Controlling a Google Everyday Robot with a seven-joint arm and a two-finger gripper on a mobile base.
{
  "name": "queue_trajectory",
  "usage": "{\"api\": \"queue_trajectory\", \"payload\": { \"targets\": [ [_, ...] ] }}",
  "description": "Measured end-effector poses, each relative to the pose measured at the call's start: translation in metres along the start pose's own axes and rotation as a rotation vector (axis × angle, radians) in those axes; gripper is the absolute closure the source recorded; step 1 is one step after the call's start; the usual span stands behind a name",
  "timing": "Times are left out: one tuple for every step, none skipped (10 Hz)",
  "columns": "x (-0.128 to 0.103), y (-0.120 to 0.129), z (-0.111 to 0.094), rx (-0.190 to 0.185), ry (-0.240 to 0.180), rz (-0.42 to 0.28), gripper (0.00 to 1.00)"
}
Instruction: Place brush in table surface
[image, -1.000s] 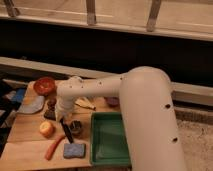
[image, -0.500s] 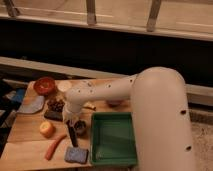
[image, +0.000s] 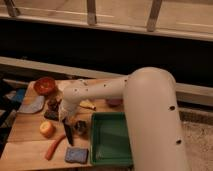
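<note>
Brush (image: 68, 134) slants under the opening claw (image: 65, 120) over the table surface (image: 27, 125), beside the carrot (image: 54, 147).

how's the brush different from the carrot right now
The brush is slim and black; the carrot is thicker and orange. The brush slants steeply under the gripper; the carrot lies flat on the table surface. Both are elongated and similar in length.

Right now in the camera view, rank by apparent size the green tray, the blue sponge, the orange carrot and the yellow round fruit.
1. Green rectangular tray, clearly largest.
2. Blue rectangular sponge and long orange carrot: too alike to rank.
3. Yellow round fruit, smallest.
The gripper hangs between them, at the slim black brush.
</note>
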Motion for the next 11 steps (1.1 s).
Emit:
{"api": "queue_trajectory", "payload": {
  "targets": [
    [0.000,0.003,0.001,-0.004,-0.003,-0.012,0.33],
    [0.000,0.007,0.001,-0.005,-0.004,-0.022,0.24],
    [0.002,0.009,0.003,-0.004,-0.002,-0.029,0.21],
    [0.004,0.011,0.002,-0.002,-0.002,-0.029,0.20],
    [0.007,0.009,0.001,0.003,-0.005,-0.023,0.20],
    [0.010,0.006,-0.002,0.009,-0.016,-0.005,0.20],
    [0.011,0.005,-0.003,0.011,-0.022,0.003,0.20],
    [0.011,0.005,-0.004,0.011,-0.023,0.004,0.20],
    [0.011,0.006,-0.003,0.012,-0.022,0.003,0.20],
    [0.011,0.007,-0.003,0.012,-0.022,0.002,0.20],
    [0.011,0.006,-0.003,0.012,-0.022,0.002,0.20]
  ]
}}
